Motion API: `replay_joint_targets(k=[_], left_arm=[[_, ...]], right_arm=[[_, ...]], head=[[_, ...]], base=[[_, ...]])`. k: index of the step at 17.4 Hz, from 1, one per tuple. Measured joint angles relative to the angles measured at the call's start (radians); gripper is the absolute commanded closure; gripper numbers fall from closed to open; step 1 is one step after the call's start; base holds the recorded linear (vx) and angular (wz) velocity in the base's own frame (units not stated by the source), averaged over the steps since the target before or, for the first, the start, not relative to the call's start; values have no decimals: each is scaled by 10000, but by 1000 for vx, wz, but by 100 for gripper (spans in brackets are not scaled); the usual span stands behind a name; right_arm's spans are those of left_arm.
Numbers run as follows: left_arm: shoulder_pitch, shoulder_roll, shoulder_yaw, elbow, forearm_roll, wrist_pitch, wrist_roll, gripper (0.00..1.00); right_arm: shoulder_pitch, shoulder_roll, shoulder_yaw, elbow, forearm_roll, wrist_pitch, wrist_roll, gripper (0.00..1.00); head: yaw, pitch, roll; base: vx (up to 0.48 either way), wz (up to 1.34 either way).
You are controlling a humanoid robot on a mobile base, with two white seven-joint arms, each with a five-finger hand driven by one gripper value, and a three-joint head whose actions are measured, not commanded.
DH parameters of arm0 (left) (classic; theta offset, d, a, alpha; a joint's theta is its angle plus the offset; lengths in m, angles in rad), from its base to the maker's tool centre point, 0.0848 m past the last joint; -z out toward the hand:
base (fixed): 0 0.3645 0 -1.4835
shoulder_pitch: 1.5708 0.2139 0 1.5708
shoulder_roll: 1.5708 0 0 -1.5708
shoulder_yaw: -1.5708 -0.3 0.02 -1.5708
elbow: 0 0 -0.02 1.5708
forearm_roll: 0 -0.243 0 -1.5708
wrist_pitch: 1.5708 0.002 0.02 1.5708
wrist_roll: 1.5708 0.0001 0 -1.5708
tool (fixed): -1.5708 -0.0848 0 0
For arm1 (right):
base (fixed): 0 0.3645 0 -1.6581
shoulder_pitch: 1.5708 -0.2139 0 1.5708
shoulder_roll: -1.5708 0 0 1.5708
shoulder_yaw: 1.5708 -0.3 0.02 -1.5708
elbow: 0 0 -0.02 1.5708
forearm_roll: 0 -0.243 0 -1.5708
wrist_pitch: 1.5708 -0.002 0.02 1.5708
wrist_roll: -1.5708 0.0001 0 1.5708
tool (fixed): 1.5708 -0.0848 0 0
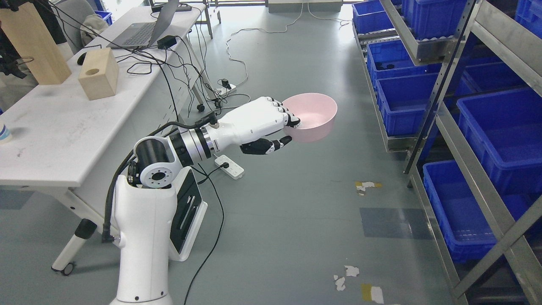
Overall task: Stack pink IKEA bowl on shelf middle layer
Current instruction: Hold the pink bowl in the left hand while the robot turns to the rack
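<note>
Pink plastic bowl [311,116], round and smooth, hangs in mid-air above the grey floor, pinched at its near rim by the left hand [271,125], fingers [290,118] inside, thumb beneath. It looks light, stiff and slippery, so that rim grip suits it. Metal shelf with blue bins [455,123] stands well apart to the right.

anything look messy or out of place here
The floor does: torn tape scraps peel off it, and a power strip with loose cables lies beside the table. The pink bowl sits level in the left hand.
</note>
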Motion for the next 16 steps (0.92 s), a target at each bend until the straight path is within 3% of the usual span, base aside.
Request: replay_joint_targets(k=[16], left_arm=[[-55, 1, -326, 33, 65, 0, 71, 96]], right_arm=[[-4, 0, 0, 0, 0, 0, -1, 0]], head=[[0, 0, 0]], base=[[205, -25]])
